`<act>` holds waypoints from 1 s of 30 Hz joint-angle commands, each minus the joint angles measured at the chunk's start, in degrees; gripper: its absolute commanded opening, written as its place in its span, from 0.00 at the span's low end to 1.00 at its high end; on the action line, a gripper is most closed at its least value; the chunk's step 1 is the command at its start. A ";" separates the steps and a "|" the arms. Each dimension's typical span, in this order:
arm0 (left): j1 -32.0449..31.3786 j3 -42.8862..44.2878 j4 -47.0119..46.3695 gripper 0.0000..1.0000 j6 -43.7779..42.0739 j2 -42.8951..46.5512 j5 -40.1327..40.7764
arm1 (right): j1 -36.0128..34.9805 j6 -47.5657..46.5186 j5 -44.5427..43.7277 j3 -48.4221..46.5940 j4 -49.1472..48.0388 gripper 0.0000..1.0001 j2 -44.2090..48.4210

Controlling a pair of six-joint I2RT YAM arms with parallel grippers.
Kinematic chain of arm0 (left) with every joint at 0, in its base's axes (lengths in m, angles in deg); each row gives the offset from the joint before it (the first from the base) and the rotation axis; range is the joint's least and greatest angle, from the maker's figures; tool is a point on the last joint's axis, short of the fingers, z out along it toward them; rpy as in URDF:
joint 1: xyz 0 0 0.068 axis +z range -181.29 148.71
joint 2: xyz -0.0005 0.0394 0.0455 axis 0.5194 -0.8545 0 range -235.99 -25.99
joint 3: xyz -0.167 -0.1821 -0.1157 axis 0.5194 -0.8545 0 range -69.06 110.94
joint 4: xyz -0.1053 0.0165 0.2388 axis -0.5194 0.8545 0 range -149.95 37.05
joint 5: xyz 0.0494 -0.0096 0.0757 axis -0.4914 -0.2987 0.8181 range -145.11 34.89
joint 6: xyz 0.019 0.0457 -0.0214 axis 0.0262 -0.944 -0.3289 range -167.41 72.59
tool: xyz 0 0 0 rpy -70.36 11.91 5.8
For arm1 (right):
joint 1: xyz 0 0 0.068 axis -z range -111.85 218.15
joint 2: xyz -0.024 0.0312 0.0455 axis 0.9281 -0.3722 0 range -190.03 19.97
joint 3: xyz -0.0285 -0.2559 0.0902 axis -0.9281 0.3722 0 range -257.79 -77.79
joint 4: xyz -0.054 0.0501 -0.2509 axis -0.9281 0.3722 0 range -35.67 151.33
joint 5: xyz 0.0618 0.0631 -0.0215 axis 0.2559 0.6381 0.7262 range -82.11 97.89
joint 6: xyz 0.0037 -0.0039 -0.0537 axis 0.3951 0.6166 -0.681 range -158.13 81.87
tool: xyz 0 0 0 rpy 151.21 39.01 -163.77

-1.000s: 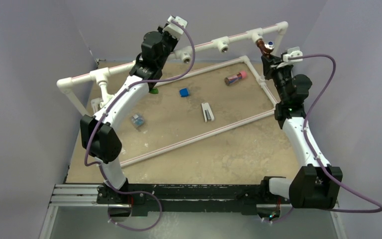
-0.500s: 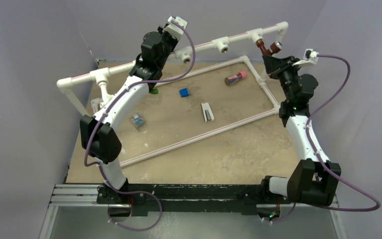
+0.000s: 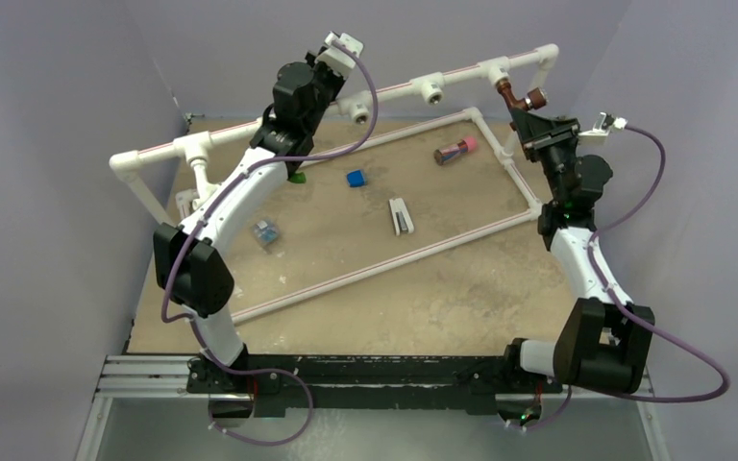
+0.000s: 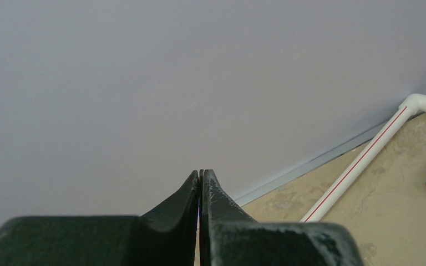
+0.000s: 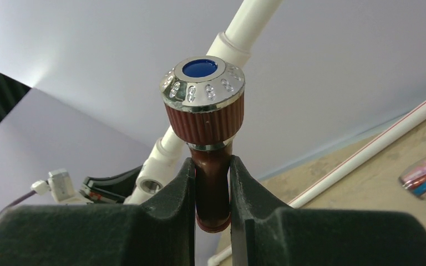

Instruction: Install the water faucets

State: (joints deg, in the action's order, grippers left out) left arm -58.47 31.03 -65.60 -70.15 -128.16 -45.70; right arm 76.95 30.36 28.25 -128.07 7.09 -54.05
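Right fingers (image 5: 211,166) are clamped on the brown faucet (image 5: 205,111), gripping its stem from both sides. I hold it by the stem so the knob end stays free and I can turn the body about its threaded end. The ribbed knob with the chrome ring and blue cap sticks out past my fingertips. The stem's lower end sits down in the gap between the fingers.

In the top view the faucet is up at the raised pipe (image 3: 413,84), against the far-right T-fitting (image 3: 493,69). My read is that I'm at the thread-in step. I can't tell whether the threads have caught, because the joint is too small to see.

Left fingers (image 4: 201,177) are pressed together with nothing between them. They're parked high near the middle of the pipe, out of the way.

The green faucet (image 3: 297,176) lies on the surface (image 3: 423,298), half hidden under my left arm. It isn't installed yet. I can't pick out a white faucet.
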 commanded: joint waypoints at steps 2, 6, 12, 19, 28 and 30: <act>-4.94 -3.68 10.34 0.00 2.63 -1.59 -6.08 | -0.88 15.23 2.92 1.98 -4.06 0.00 -0.18; -4.92 -3.68 10.31 0.00 2.61 -1.49 -6.03 | -0.57 22.25 4.21 4.10 -9.42 0.00 -0.40; -5.10 -3.68 10.36 0.00 2.44 -1.54 -5.89 | -0.55 24.16 4.76 3.40 -10.04 0.09 -0.06; -5.22 -3.77 10.33 0.00 2.46 -1.56 -5.67 | -0.21 19.90 2.50 2.07 -4.14 0.34 2.24; -5.33 -3.71 10.32 0.00 2.27 -1.51 -5.63 | -0.11 13.75 0.16 -0.59 1.85 0.50 3.37; -5.27 -3.68 10.33 0.00 2.29 -1.47 -5.55 | -0.05 13.00 -0.49 -1.12 2.45 0.50 3.39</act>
State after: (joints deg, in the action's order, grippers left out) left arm -59.19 30.66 -64.68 -70.50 -127.57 -45.37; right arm 77.58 45.66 27.20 -126.19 7.24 -51.95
